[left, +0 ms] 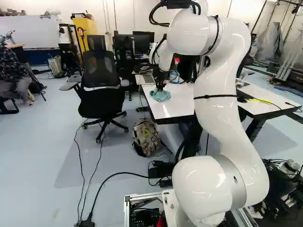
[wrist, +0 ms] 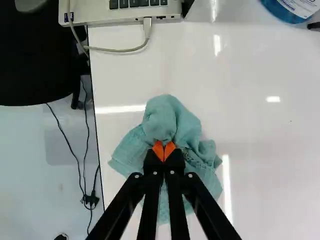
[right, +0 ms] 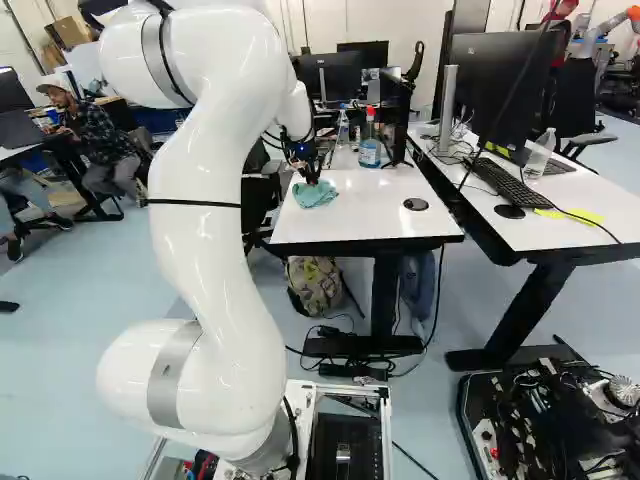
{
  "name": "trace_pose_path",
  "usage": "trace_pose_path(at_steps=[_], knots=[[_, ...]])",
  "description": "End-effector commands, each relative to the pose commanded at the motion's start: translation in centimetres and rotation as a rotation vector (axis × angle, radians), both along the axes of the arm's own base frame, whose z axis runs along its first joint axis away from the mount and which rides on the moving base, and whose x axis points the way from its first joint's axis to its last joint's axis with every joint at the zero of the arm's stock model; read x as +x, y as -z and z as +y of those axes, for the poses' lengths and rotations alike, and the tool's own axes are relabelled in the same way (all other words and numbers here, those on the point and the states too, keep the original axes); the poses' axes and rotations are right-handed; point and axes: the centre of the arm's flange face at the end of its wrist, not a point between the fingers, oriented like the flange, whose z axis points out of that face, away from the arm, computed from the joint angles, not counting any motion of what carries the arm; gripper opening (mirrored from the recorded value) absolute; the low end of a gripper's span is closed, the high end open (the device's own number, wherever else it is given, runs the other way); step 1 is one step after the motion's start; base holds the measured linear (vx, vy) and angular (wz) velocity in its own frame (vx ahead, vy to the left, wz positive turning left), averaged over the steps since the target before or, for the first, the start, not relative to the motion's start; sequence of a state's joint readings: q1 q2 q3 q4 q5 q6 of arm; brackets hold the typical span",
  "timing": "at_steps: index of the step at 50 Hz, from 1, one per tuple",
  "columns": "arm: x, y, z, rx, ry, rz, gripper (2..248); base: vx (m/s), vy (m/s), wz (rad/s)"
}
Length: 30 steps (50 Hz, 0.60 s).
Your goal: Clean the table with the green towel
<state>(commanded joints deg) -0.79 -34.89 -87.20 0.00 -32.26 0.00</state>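
Laptop (wrist: 122,16) and bottle (wrist: 292,11), both cut off in the wrist view; green towel (wrist: 167,117), partly hidden beneath the gripper (right: 313,182), whose fingers pinch a fold of it, is pale blue-green, rumpled and humped, lying on the white table (wrist: 270,165) near its edge.

The arm (left: 215,111) rises in a curve from its lowest joint, bends over at the top and reaches forward and down to the wrist (left: 165,57). The gripper (left: 160,89) points down at the surface (left: 176,106), near the surface's left edge in the left base view. Its jaws are pinched together, the orange pads (wrist: 158,150) angled inward and meeting at the tips.
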Motion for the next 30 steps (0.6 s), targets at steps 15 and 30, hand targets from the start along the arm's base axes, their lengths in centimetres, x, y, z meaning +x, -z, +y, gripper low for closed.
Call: trace_pose_path(at_steps=[15,30], knots=[[0.7,0.0,1.6,0.0,-0.024,-0.007,21,0.0,0.0,0.0],[2.2,0.1,4.4,0.0,-0.063,-0.024,21,0.0,0.0,0.0]])
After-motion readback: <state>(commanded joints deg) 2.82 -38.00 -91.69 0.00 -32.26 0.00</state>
